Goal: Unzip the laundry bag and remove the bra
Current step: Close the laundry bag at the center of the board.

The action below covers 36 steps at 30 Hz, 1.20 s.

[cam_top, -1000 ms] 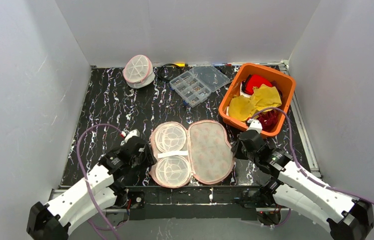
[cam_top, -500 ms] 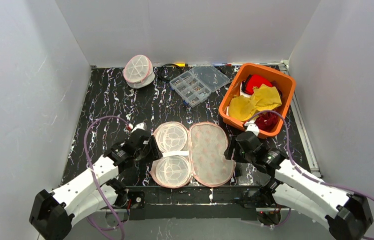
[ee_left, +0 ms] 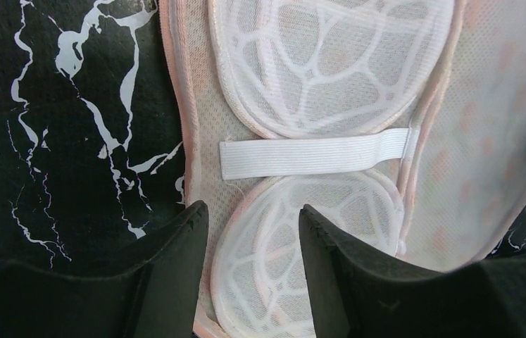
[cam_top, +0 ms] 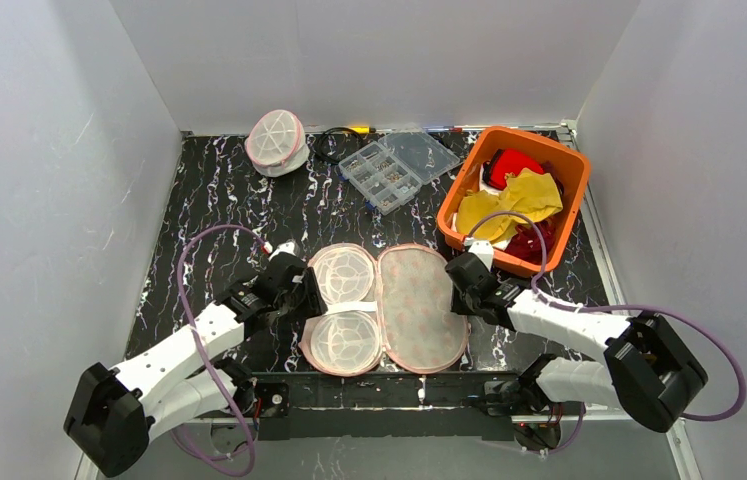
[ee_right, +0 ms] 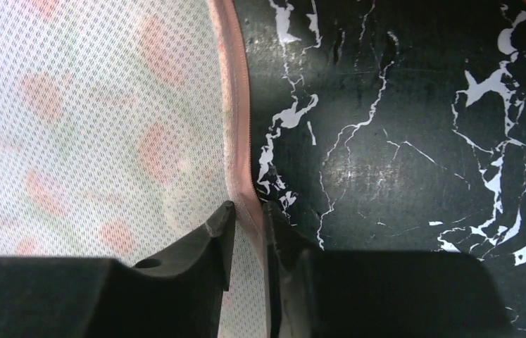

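Observation:
The round white mesh laundry bag (cam_top: 276, 140) with a pink rim stands zipped at the back left, far from both arms. A larger pink-rimmed mesh case (cam_top: 417, 300) lies open and flat at the front middle. Its left half holds two white ribbed cups (ee_left: 330, 60) under a white elastic strap (ee_left: 312, 155). I cannot make out a bra. My left gripper (cam_top: 301, 295) is open over the near cup's left edge (ee_left: 253, 232). My right gripper (cam_top: 461, 290) is shut on the case's pink zip rim (ee_right: 239, 141), seen close in the right wrist view (ee_right: 249, 218).
An orange bin (cam_top: 561, 170) of red and yellow cloths stands just behind the right gripper. A clear plastic compartment box (cam_top: 397, 165) lies open at the back middle, with a black cable (cam_top: 327, 145) beside it. White walls enclose the black marbled table (cam_top: 219, 220).
My left gripper has moved forward and right to the open case's left edge. My right gripper has come down onto the case's right rim.

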Tool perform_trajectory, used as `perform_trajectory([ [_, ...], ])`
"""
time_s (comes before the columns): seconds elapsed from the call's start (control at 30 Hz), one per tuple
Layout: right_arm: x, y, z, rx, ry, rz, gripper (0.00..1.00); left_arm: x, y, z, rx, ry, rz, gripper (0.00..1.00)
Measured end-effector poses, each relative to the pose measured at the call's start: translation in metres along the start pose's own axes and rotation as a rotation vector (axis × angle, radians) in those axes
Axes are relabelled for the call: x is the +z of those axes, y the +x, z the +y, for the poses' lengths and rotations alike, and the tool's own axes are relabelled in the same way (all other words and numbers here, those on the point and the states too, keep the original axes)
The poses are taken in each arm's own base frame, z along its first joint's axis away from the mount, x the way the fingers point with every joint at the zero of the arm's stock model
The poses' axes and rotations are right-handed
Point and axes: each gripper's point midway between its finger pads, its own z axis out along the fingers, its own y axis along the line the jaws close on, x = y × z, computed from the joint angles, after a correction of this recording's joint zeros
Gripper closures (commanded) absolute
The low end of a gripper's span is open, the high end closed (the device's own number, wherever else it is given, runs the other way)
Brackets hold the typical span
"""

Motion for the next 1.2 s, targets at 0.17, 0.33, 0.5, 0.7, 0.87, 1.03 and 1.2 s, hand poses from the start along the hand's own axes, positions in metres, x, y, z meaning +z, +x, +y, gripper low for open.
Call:
perform_trajectory([
  [0.17, 0.001, -0.002, -0.001, 0.016, 0.005, -0.008, 0.99, 0.006, 0.003, 0.003, 0.003, -0.012, 0.011, 0.52],
  [0.33, -0.019, -0.004, -0.001, 0.036, -0.037, -0.019, 0.99, 0.010, 0.009, 0.009, 0.003, -0.026, 0.017, 0.52],
  [0.5, -0.066, -0.036, 0.021, 0.015, -0.198, -0.098, 0.99, 0.010, 0.007, 0.011, 0.004, -0.035, 0.007, 0.52],
  [0.7, -0.117, -0.078, 0.057, -0.041, -0.372, -0.164, 0.99, 0.011, 0.007, 0.012, 0.004, -0.044, 0.008, 0.52],
  [0.87, -0.137, -0.074, 0.075, -0.063, -0.503, -0.133, 0.99, 0.012, 0.008, 0.013, 0.003, -0.046, 0.008, 0.53],
  [1.03, -0.145, -0.069, 0.094, -0.051, -0.615, -0.101, 0.99, 0.022, 0.016, 0.015, -0.003, -0.046, 0.033, 0.55],
  [1.2, -0.138, -0.054, 0.100, -0.024, -0.660, -0.052, 0.99, 0.034, 0.027, 0.015, -0.014, -0.048, 0.084, 0.60],
])
